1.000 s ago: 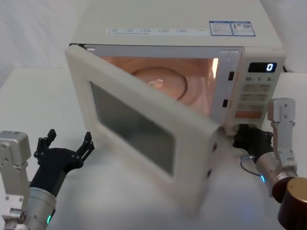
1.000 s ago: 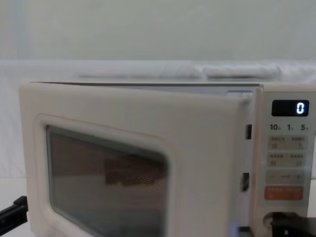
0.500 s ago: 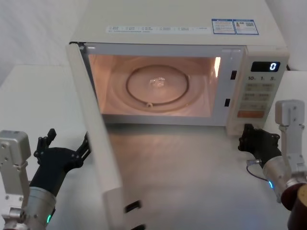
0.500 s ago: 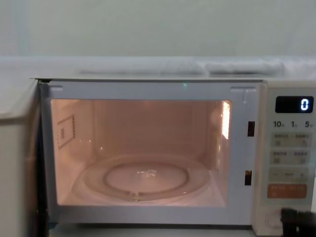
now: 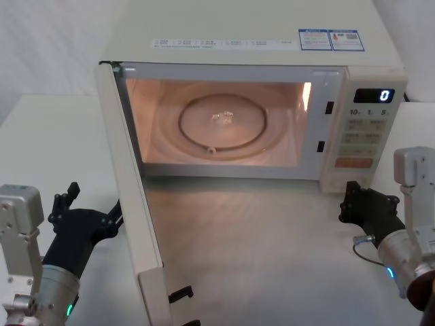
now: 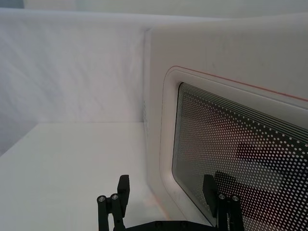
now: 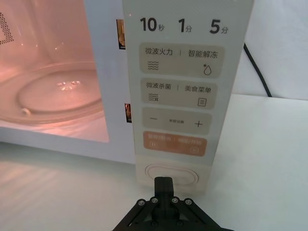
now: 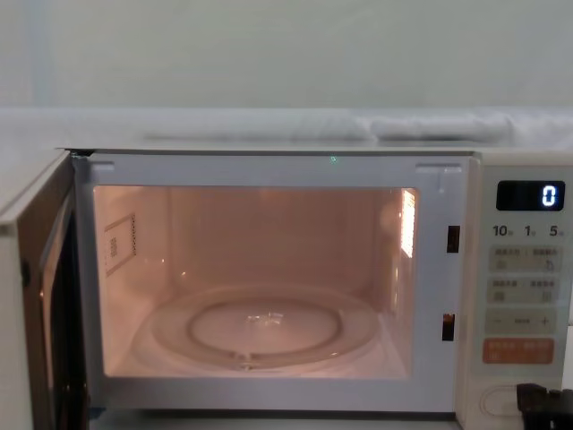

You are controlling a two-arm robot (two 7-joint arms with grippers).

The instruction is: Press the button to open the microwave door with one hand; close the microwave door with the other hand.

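cream-white, the microwave door stands swung wide open on its left hinge, edge-on to the head camera, its lower corner running out of the picture at the bottom. the left wrist view sees its outer face close up: the dotted dark window with a thin pink outline, cut off at the frame's edges. in the chest view only a sliver of the door shows at the far left.

the lit cavity glows orange-pink, with the glass turntable lying flat inside. the control strip sits at the microwave's right, its display reading 0.

the button is at the very bottom of the control strip, under the orange key; its lower edge is partly covered by the right gripper, whose black fingers come together in one narrow tip just in front of the button, clenched with nothing between them. whether that tip touches the button cannot be made out. in the head view this gripper sits low on the white worktop, near the microwave's front right corner.

the left gripper rests just beside the door's outer face, fingers spread and released, grasping nothing.
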